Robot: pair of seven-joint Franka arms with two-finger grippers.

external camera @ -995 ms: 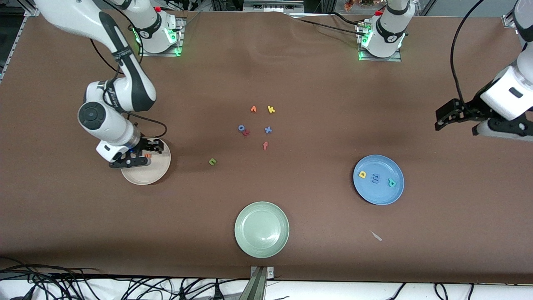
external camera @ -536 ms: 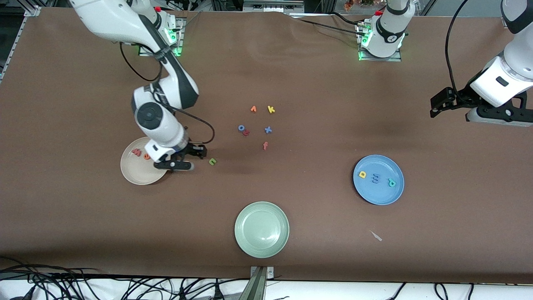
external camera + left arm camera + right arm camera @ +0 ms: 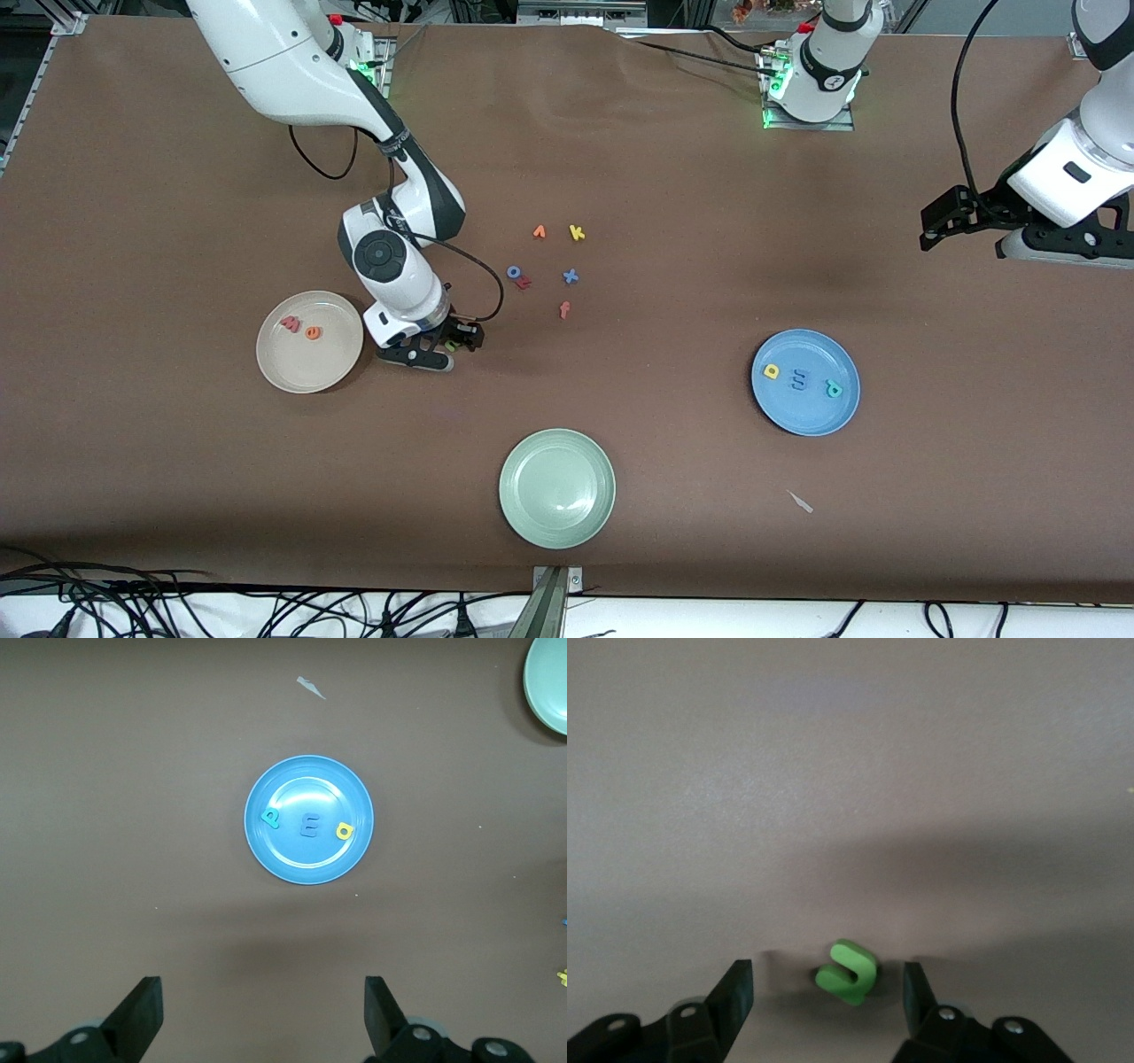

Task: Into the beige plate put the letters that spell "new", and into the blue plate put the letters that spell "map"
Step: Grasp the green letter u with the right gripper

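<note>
The green n (image 3: pixel 847 973) lies on the brown table between the fingers of my right gripper (image 3: pixel 449 346), which is open and low around it, touching nothing. In the beige plate (image 3: pixel 310 372), beside that gripper, lie the pink w (image 3: pixel 290 323) and the orange e (image 3: pixel 312 333). The blue plate (image 3: pixel 805 416) holds the yellow a (image 3: pixel 771 371), the blue m (image 3: pixel 799 380) and the teal p (image 3: pixel 833 388). My left gripper (image 3: pixel 941 223) hangs open and empty in the air at the left arm's end of the table, and its wrist view looks down on the blue plate (image 3: pixel 306 864).
A cluster of spare letters lies mid-table, farther from the front camera than the n: an orange v-like one (image 3: pixel 539 232), yellow k (image 3: pixel 577 233), blue o (image 3: pixel 513 272), blue x (image 3: pixel 570 276), salmon f (image 3: pixel 564 309). A pale green plate (image 3: pixel 557 487) sits near the front edge, and a small scrap (image 3: pixel 801 501) lies nearby.
My right gripper left the beige plate, where the orange e now lies, and swung across to the green n, coming down around it. The left arm shifted only slightly.
</note>
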